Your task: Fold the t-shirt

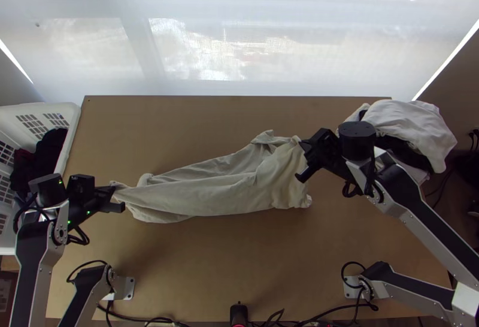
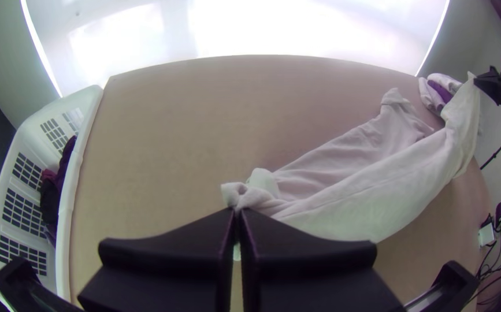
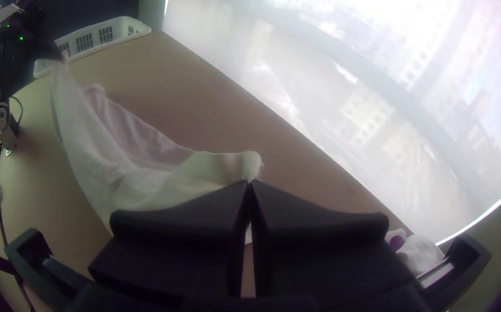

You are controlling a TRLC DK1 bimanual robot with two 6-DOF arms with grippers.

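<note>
Far left, basket point(image 1: 71, 134) with dark clothes point(image 1: 50, 147) in it, close by the left arm. Left gripper point(image 1: 112, 191): fingers together, clamped on a gathered end of the shirt point(image 1: 239, 190). Shirt lies across the middle of the table point(image 1: 209, 267), drawn out long between both grippers, creased lengthwise, a loose strip along its window side; not squared, no clean fold made out. Right gripper point(image 1: 304, 144): fingers together too, pinching the other end at its window-side corner, cloth hanging from the grip. Just past it, pile point(image 1: 413, 120) of mostly white cloth at the table's right corner. Early stage, I'd judge: stretching out before a fold. Risks: left grip is on a bunched bit, so a hard pull could slip it or lock the wrinkles in. Arms parting unevenly would skew the shirt. Loose strip may tuck under if the shirt is lowered without a spreading drag. Right arm swinging outward could catch the pile and topple it.
</note>
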